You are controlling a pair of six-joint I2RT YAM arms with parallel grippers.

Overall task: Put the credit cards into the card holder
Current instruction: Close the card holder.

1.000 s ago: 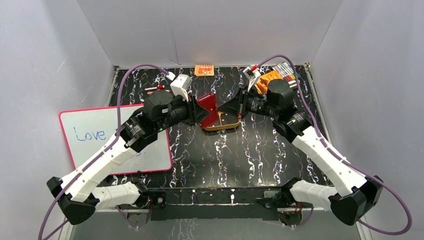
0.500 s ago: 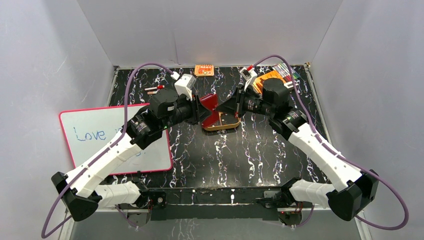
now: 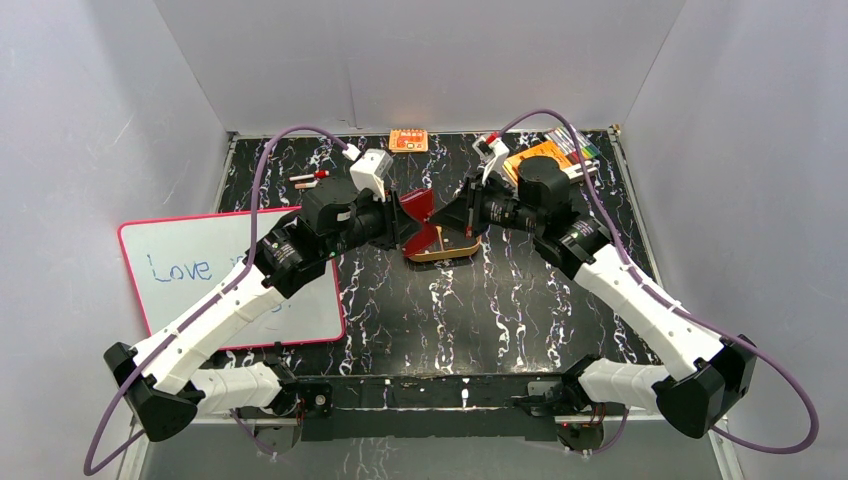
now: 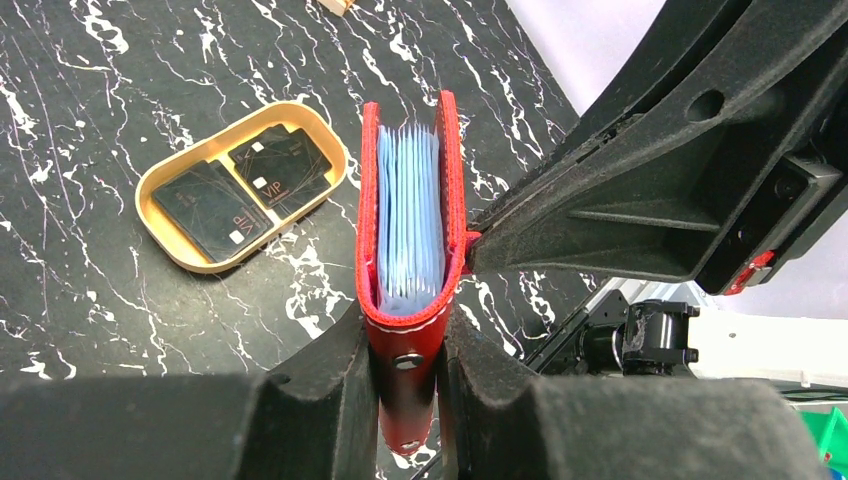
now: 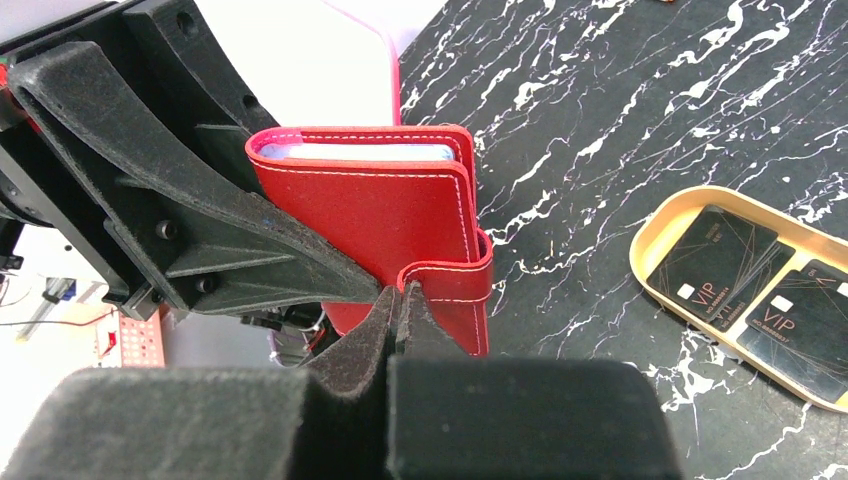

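Observation:
The red card holder (image 3: pixel 415 218) is held in the air above the table, nearly folded shut, with light blue leaves inside (image 4: pixel 408 200). My left gripper (image 4: pixel 410 370) is shut on its spine end. My right gripper (image 5: pixel 402 292) is shut, its tips pinched at the end of the card holder's snap tab (image 5: pixel 448 285). Two dark credit cards marked VIP (image 4: pixel 205 210) (image 4: pixel 283 170) lie side by side in the tan oval tray (image 4: pixel 147 185), below and beside the holder. They also show in the right wrist view (image 5: pixel 715 265).
A whiteboard (image 3: pixel 230 280) with "Love" written on it lies at the left. An orange patterned packet (image 3: pixel 408 140) sits at the back wall. An orange booklet (image 3: pixel 535 155) and pens (image 3: pixel 575 140) lie at the back right. Small items (image 3: pixel 310 178) lie at the back left.
My right arm has shifted a little left, toward the card holder. My left arm has moved down slightly with the holder. Both grippers keep their hold.

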